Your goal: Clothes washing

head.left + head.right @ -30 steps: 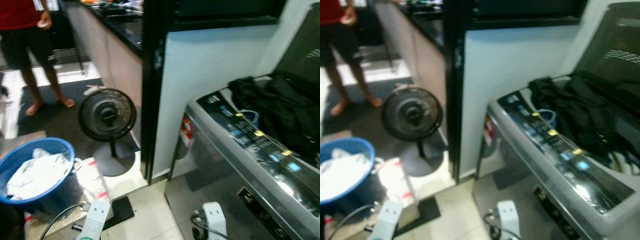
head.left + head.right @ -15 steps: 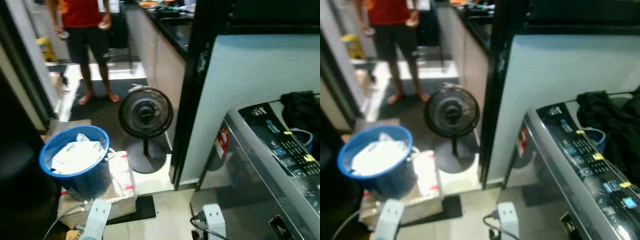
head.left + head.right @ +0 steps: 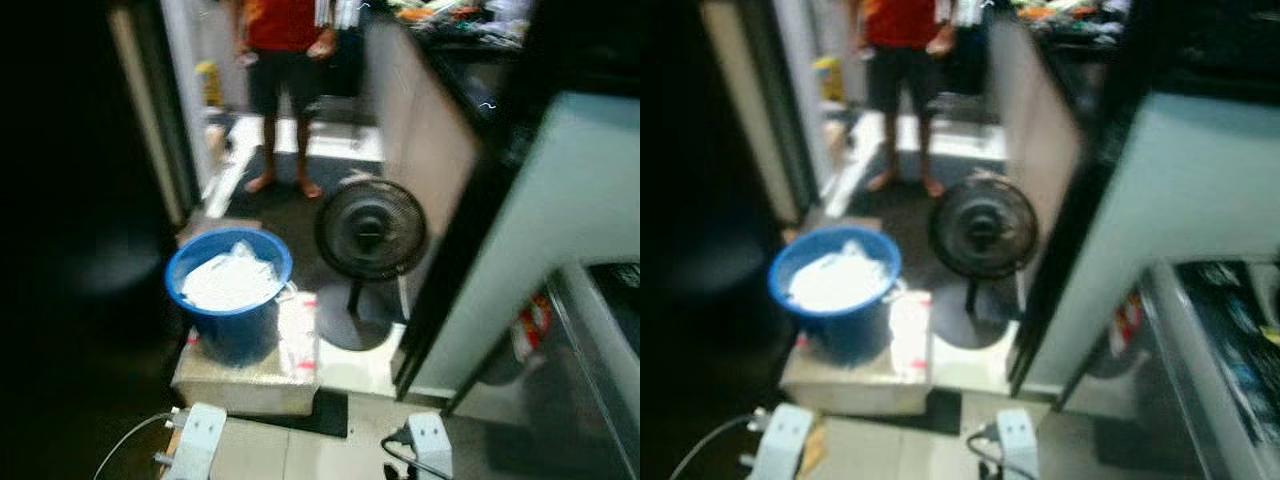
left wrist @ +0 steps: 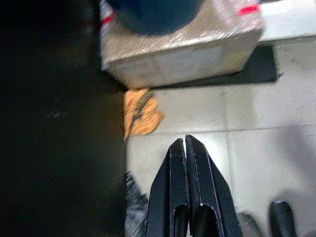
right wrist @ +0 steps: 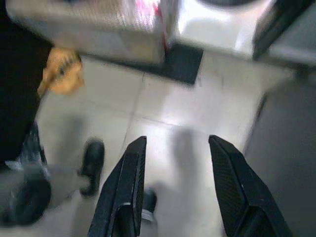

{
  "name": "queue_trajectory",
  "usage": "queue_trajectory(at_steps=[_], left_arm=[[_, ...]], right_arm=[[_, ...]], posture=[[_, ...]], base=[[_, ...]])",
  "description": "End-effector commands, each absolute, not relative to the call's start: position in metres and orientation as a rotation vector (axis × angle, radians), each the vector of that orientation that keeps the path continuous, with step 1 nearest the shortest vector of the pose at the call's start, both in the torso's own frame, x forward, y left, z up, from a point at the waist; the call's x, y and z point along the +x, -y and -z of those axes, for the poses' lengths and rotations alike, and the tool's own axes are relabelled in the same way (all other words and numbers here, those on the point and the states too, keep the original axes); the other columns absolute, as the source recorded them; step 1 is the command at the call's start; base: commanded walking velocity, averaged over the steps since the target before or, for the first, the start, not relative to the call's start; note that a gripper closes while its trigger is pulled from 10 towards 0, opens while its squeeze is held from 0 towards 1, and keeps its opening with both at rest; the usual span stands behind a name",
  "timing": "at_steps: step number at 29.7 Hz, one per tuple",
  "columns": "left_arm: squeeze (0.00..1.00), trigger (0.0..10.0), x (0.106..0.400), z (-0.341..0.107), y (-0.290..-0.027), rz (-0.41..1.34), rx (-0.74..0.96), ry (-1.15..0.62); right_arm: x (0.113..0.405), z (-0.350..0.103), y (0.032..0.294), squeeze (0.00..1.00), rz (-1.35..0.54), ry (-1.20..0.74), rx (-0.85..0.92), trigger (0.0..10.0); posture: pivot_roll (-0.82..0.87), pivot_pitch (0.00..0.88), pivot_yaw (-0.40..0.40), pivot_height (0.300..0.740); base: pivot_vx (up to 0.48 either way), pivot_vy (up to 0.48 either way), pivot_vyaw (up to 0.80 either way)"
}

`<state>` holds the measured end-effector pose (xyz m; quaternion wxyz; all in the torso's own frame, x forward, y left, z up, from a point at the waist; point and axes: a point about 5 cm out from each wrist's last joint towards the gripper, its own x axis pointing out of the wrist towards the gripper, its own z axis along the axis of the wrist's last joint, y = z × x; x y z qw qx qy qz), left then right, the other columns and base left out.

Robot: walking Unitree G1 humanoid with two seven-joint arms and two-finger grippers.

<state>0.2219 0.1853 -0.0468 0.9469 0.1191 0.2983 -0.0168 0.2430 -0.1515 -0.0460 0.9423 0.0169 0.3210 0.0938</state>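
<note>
Wrist views: left claw (image 4: 185,148) closed, right claw (image 5: 177,163) spread, above floor (image 5: 163,103).

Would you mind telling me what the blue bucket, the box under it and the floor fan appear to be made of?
The blue bucket looks like smooth moulded plastic, with even colour and a rolled rim. The box under it seems wrapped in silvery, slightly crinkled foil or film with red tape; what lies beneath is unclear. The floor fan has a dark grille of thin wires, metal or plastic; the blur leaves that open.

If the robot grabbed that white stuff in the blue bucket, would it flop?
Probably: the white laundry lies crumpled in the blue bucket, so it looks soft and light. Lifted by one edge, it would likely drape and trail.
</note>
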Motion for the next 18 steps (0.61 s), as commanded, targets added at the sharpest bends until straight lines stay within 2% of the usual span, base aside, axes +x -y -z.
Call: queue_trajectory(at_steps=[1, 5, 16, 18], left_arm=[[0.0, 10.0, 0.2232, 0.0466, -0.1831, 0.036, 0.24, -0.603], [0.0, 10.0, 0.2235, 0.0468, -0.1829, 0.036, 0.239, -0.601], [0.0, 10.0, 0.2241, 0.0469, -0.1829, 0.04, 0.244, -0.595], [0.0, 10.0, 0.2243, 0.0469, -0.183, 0.04, 0.246, -0.595]], right_arm=[[0.2346, 0.0518, 0.1487, 0.0, -0.2, -0.678, 0.025, 10.0], [0.2361, 0.0507, 0.1498, 0.0, -0.184, -0.666, 0.011, 10.0], [0.2385, 0.0484, 0.1496, 0.0, -0.175, -0.645, 0.059, 10.0], [0.2389, 0.0483, 0.1497, 0.0, -0.173, -0.646, 0.049, 10.0]], posture=[[0.07, 0.009, -0.027, 0.74], [0.07, 0.01, -0.027, 0.74], [0.06, 0.012, -0.024, 0.74], [0.06, 0.012, -0.023, 0.74]], base=[[0.465, 0.0, 0.79], [0.465, 0.0, 0.79], [0.465, 0.0, 0.0], [0.465, 0.0, 0.77]])
